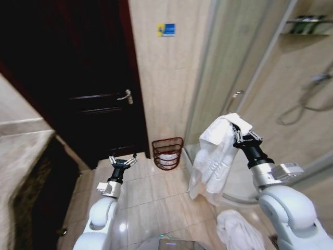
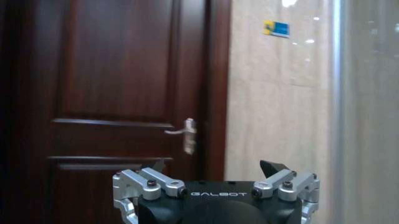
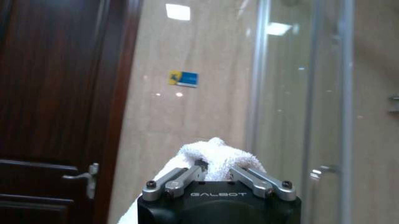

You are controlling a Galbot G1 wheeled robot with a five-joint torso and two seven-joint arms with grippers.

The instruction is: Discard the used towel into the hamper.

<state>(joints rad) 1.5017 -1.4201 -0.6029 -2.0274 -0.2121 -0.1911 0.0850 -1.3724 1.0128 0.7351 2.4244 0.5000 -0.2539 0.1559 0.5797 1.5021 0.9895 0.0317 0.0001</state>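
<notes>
Towel (image 1: 213,151) hangs long from the right gripper (image 1: 235,131), clamped on its top fold; hamper (image 1: 168,153) sits below-left, so trailing cloth may drape outside. Left gripper (image 1: 123,159) open, empty.

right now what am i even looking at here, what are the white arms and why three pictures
A wheeled two-armed robot in a bathroom. The wide picture looks down from its head; the other two come from cameras on its wrists. The right gripper is raised and shut on a white towel that hangs down from it. The left gripper is low, open and empty. The hamper, a dark wire basket, stands on the tiled floor by the wall, with something white in it. Another white cloth lies on the floor.
</notes>
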